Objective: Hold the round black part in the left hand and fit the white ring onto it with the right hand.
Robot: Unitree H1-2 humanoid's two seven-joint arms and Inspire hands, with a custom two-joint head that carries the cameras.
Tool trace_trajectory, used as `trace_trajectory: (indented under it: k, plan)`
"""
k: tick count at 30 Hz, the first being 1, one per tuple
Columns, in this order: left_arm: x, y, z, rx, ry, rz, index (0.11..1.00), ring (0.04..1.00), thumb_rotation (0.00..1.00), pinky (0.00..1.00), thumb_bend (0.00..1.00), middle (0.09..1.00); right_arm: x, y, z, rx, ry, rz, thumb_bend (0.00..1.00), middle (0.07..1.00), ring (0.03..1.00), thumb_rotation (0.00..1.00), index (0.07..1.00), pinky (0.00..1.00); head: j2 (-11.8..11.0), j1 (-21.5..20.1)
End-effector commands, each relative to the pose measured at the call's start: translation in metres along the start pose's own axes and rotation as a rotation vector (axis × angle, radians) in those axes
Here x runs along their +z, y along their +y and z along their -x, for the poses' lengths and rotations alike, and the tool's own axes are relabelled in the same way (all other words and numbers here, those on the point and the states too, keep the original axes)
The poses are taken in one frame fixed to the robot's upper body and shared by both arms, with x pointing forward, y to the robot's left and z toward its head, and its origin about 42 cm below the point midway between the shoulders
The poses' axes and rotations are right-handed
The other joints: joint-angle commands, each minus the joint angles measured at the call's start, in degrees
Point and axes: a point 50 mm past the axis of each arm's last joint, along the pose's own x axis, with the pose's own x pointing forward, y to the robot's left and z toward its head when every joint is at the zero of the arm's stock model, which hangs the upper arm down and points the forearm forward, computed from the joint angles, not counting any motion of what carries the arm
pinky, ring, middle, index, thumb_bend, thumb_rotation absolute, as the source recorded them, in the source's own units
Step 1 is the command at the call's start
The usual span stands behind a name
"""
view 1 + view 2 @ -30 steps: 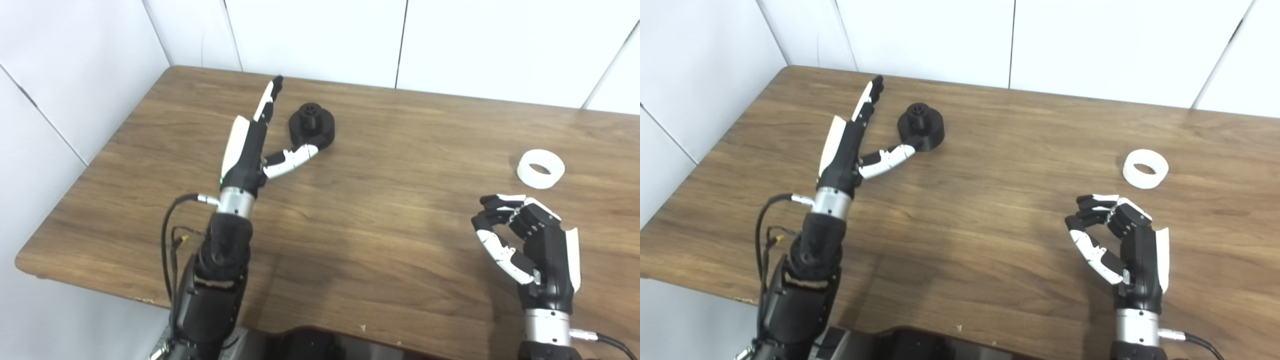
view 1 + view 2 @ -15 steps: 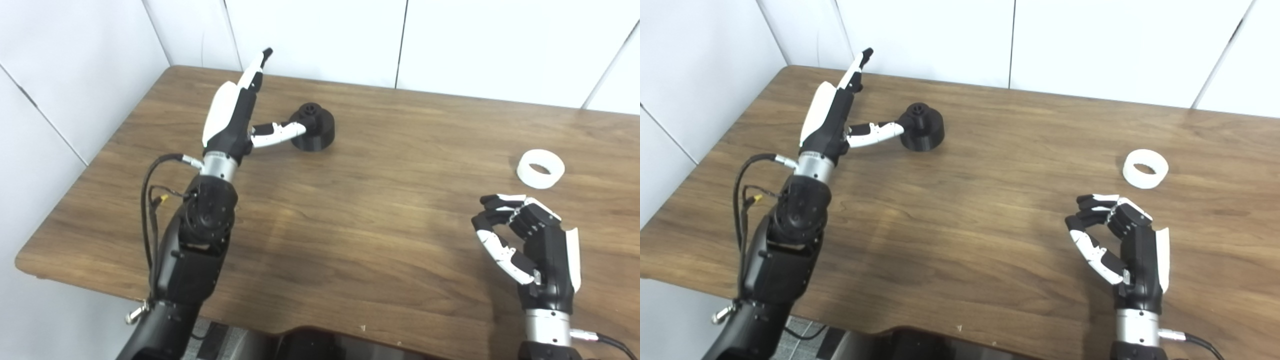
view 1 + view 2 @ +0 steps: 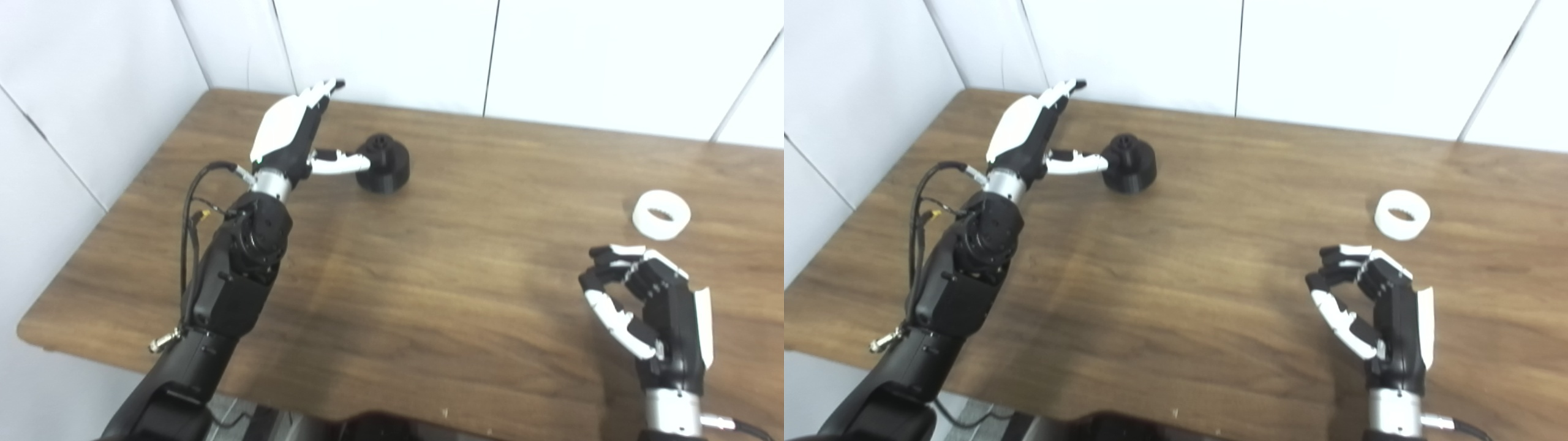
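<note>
The round black part (image 3: 384, 163) stands on the wooden table (image 3: 429, 257) at the far left, with a small knob on top. My left hand (image 3: 294, 131) is open just left of it, fingers stretched toward the wall and the thumb reaching to the part's left side. The white ring (image 3: 661, 214) lies flat on the table at the right. My right hand (image 3: 643, 300) is below the ring, apart from it, fingers curled loosely and holding nothing. The same scene shows in the right eye view, with the part (image 3: 1130, 164) and the ring (image 3: 1402, 214).
White wall panels (image 3: 392, 43) close off the back and left of the table. The table's front edge (image 3: 122, 361) runs along the bottom left. A black cable (image 3: 190, 208) loops off my left forearm.
My left hand has come down and turned palm down beside the black part, with the thumb at its side. The right hand has kept still. The camera has shifted slightly.
</note>
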Motion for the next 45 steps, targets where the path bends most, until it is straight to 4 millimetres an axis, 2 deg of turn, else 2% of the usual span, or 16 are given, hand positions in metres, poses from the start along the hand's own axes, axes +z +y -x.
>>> trace_trajectory:
  k: [1,10,16,23,28,37,45]
  plan:
    - [0.009,0.023,-0.018,0.046,-0.027,-0.061,0.930,1.000,0.47,0.94,1.00,0.999,-0.003,0.018,0.010,-0.055,0.020,-0.066,0.51,0.594,0.508,0.16,0.496,0.44,0.06,0.08]
    - [-0.005,0.009,-0.033,-0.019,0.041,-0.141,0.908,1.000,0.47,0.93,1.00,1.000,-0.002,0.017,0.010,-0.060,0.028,-0.069,0.51,0.598,0.511,0.16,0.496,0.44,0.18,-0.32]
    - [-0.013,-0.001,-0.037,-0.057,0.067,-0.200,0.917,1.000,0.52,0.95,1.00,1.000,-0.002,0.016,0.011,-0.059,0.023,-0.071,0.51,0.599,0.513,0.16,0.496,0.43,0.17,-0.44]
    - [-0.016,-0.009,-0.039,-0.101,0.083,-0.227,0.924,1.000,0.52,0.96,1.00,1.000,-0.001,0.016,0.010,-0.058,0.020,-0.059,0.51,0.598,0.508,0.16,0.496,0.43,0.19,-0.48]
    - [-0.015,-0.014,-0.039,-0.124,0.075,-0.226,0.925,1.000,0.54,0.96,1.00,1.000,-0.001,0.016,0.011,-0.058,0.023,-0.063,0.51,0.595,0.506,0.16,0.496,0.43,0.44,-0.71]
    - [-0.011,-0.032,-0.041,-0.164,0.057,-0.186,0.911,1.000,0.52,0.99,1.00,1.000,0.000,0.018,0.011,-0.054,0.025,-0.062,0.51,0.596,0.508,0.16,0.497,0.43,0.48,-1.25]
    - [-0.008,-0.041,-0.042,-0.176,0.046,-0.168,0.907,1.000,0.55,0.97,1.00,1.000,0.000,0.019,0.010,-0.057,0.024,-0.061,0.51,0.595,0.510,0.16,0.496,0.44,0.56,-1.40]
